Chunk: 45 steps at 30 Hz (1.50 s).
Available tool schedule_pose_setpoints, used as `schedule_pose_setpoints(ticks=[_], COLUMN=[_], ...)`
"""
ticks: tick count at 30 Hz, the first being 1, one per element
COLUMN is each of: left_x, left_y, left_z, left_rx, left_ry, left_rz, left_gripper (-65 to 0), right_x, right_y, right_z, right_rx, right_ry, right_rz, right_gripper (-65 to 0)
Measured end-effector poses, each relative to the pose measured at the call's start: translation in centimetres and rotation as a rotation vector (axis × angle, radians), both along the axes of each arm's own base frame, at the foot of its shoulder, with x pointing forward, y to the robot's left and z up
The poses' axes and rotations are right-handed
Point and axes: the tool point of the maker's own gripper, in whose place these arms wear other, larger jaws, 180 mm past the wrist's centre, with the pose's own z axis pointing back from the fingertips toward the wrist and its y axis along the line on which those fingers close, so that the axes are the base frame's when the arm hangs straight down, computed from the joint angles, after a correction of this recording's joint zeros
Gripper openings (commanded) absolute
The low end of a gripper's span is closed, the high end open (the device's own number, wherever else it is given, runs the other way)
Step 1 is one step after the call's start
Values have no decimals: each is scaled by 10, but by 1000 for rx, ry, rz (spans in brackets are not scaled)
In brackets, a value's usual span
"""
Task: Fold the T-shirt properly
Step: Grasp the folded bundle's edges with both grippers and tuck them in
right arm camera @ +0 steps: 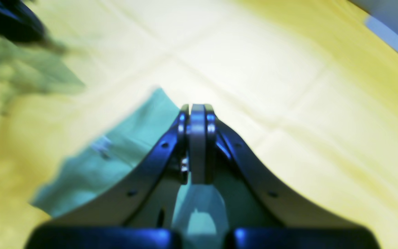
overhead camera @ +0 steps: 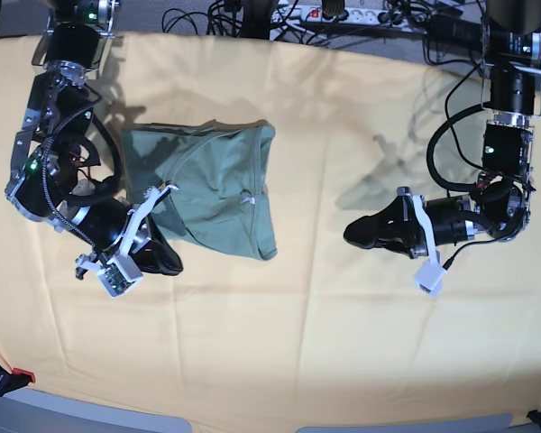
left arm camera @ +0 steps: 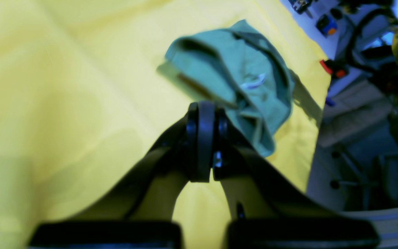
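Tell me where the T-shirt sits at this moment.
In the base view the T-shirt lies crumpled left of centre on the yellow-orange cloth, below the right gripper and well apart from the left gripper.

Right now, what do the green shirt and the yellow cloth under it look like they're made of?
The T-shirt looks like thin, soft knit, probably cotton jersey, matte: it bunches into loose folds and drapes limp, with a small white tag showing. The yellow cloth looks like a smooth, flat woven sheet, matte, with straight fold creases across it; the exact fibre cannot be told. The right gripper is in the air above the shirt's edge.
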Motion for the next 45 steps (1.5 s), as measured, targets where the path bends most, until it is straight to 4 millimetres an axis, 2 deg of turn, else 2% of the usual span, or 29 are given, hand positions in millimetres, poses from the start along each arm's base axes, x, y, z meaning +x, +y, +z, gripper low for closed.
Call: schedule_pose_setpoints(ticks=[4,10,12,15,20,23,26,30,34,40,45], left_x=[-23,-87,-102,-114,-131,-141,-139,-132,-127,-126,-125], left_y=[-35,-95,-110,-129,-154,-158,-156,-153,-147,-147,-147], left_z=[20,28,22,6,-25,-41,-53,-64,-78,-79,-78], left_rx=[5,37,76,134,240,298,360,359,379,371,370], left_ry=[-81,-160,-199,-240,-303,-333,-367,-336,-290,-284,-288], left_rz=[-135,-413,-471,-524,-594,-635,-640,-614,-595,-589,-586], left_gripper=[-650,-650,-650,-650,-650,-650,-650,-650,-650,-650,-650], right_x=[10,34,41,46,42,36,35,35,32,25,6], right_y=[-22,-51,-57,-59,-51,-46,-54,-62,-50,-40,-33], right_z=[-19,-44,-51,-64,-84,-97,-102,-101,-99,-103,-124], right_rx=[-31,-32,-20,-32,-156,-243,-303,-317,-250,-226,-233], right_ry=[62,163,196,243,288,305,301,300,308,323,377], right_rz=[-24,-78,-92,-86,-32,4,8,1,29,62,91], right_gripper=[-650,-650,-650,-650,-650,-650,-650,-650,-650,-650,-650])
